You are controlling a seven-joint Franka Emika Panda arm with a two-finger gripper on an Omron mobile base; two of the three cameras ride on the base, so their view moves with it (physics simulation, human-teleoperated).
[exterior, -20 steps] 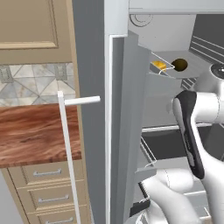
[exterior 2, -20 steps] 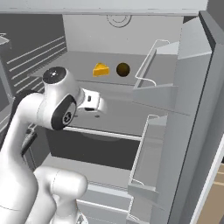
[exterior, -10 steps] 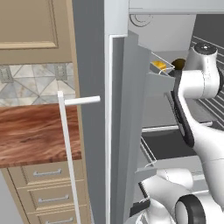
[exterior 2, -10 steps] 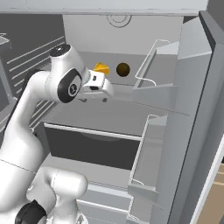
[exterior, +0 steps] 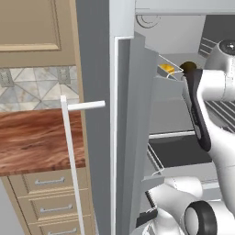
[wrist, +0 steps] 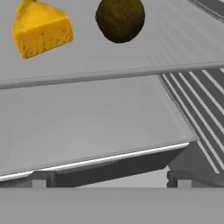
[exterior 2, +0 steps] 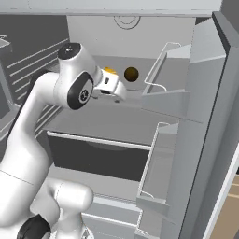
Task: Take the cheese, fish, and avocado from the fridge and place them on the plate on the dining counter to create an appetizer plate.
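Light grey all round: the fridge [exterior 2: 205, 107] stands open, its door bins swung out to either side and a flat inner shelf [wrist: 87, 118] running across the middle. The white arm [exterior 2: 32, 135] reaches up from below and bends in over that shelf's front edge. Off to one side, past the open door, a stretch of reddish-brown wood-grain counter [exterior: 39, 140] shows above beige drawers; I cannot say from here whether that is the dining counter, and I see no plate on it.

Toward the front of the upper shelf sit the two small things. The cheese [wrist: 40, 28], a yellow-orange wedge, lies just beside the avocado [wrist: 120, 18], a dark olive ball; they are close together but not touching. From the right base camera the cheese is partly hidden behind the hand, the avocado [exterior 2: 131, 73] clear of it. I cannot make out any fish.

The gripper [exterior 2: 114, 89] hangs over the shelf short of both items, jaws spread wide and holding nothing.

To my eye this is the reach for the first item, nothing yet carried off. The next move calls for pushing deeper along the shelf, lining the fingers either side of the cheese, and closing without nudging the avocado away.
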